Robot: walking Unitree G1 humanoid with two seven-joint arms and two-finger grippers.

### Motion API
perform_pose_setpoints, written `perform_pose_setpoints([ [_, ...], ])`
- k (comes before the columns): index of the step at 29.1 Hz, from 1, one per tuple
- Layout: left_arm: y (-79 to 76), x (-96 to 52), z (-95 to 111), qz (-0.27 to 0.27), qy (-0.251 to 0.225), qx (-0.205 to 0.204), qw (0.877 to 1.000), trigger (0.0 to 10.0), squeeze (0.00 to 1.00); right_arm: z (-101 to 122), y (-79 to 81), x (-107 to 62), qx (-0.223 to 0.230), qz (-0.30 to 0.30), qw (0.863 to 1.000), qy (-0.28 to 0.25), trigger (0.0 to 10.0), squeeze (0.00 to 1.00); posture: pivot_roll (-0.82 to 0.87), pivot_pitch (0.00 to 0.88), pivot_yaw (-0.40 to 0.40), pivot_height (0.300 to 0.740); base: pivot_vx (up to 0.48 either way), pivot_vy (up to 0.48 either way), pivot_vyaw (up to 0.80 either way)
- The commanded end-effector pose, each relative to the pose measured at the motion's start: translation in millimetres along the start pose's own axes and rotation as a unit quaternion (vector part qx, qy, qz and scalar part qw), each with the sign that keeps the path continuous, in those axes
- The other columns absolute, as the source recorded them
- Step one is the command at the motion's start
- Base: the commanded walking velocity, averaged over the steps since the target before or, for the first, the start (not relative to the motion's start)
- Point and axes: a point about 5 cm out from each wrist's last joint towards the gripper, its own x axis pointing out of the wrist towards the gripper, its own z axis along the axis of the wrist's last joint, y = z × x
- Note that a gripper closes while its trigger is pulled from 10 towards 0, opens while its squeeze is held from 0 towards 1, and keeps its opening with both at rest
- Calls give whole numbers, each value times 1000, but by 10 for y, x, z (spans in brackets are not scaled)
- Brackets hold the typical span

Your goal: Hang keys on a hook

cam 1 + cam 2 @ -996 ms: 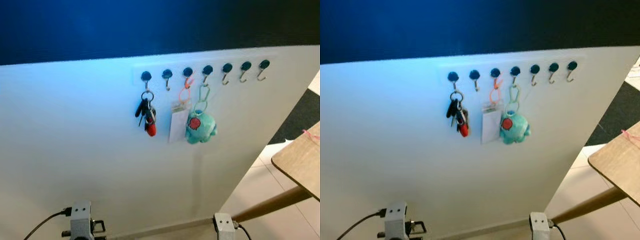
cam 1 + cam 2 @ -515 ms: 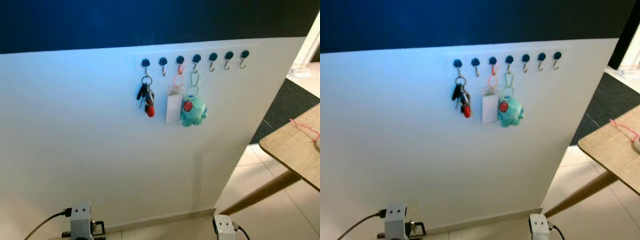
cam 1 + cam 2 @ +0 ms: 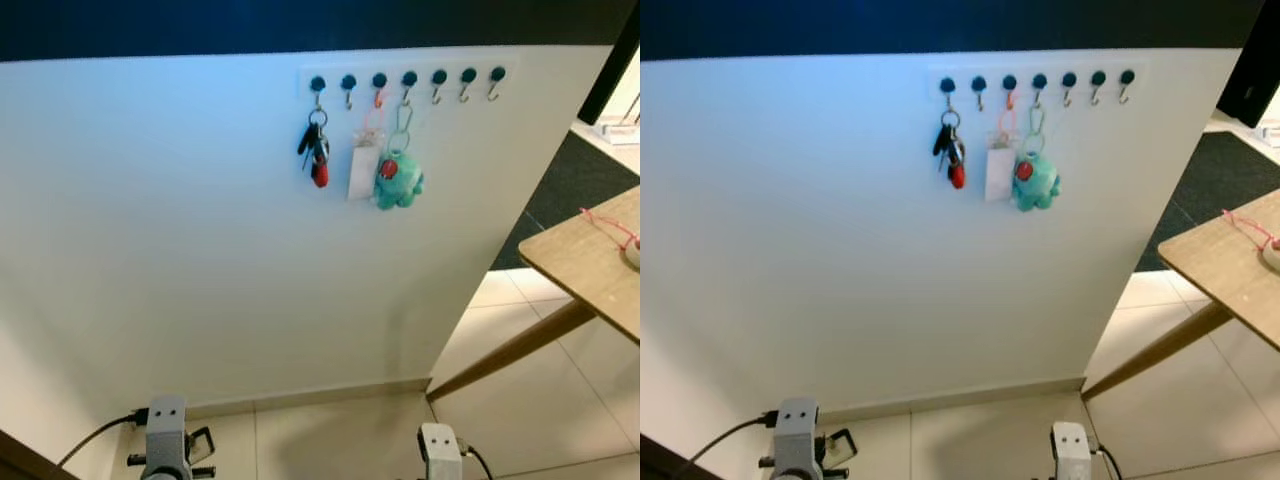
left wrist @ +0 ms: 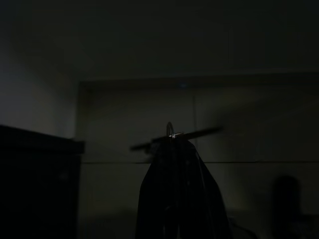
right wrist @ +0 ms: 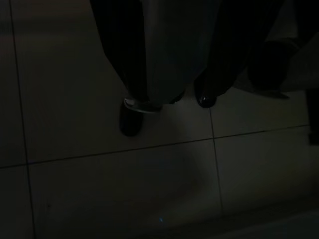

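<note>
Backing off, the camera now takes in more floor [image 3: 330, 430] than a second ago; the keys [image 3: 315, 155] hang as before. No writing can be read. Dark keys with a red fob dangle by a ring from the leftmost hook [image 3: 317, 86]. Next along hang a white tag [image 3: 362, 172] and a teal plush [image 3: 398, 180]. Left gripper [image 4: 175, 144] looks pressed together; right gripper [image 5: 167, 107] spread, empty.

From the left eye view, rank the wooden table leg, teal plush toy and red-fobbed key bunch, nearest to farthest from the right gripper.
1. Slanted wooden table leg, low, on the same side as the right gripper.
2. Teal plush toy, high on the white wall.
3. Key bunch with red fob, hung further left.
</note>
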Motion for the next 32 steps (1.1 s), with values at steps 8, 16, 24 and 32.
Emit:
perform_pose_setpoints([
  [8, 40, 24, 46, 13, 3, 8, 1000, 10000, 0, 25, -37, -5, 8, -7, 1000, -7, 10000, 0, 32, 58, 33, 740, 0, -420, 0],
  [16, 60, 26, 27, 41, 14, 2, 999, 10000, 0, 44, -57, -5, 4, -8, 1000, -9, 10000, 0, 25, 50, 30, 740, 0, 0, 0],
  [24, 116, 38, 77, 50, 3, 3, 999, 10000, 0, 57, -64, -6, -1, -8, 1000, -12, 10000, 0, 19, 38, 34, 740, 0, 0, 0],
  [32, -126, 56, 454, -115, -109, 145, 977, 10000, 0, 148, -68, 3, -20, -14, 999, -34, 10000, 0, 15, 44, 34, 740, 0, 0, 0],
])
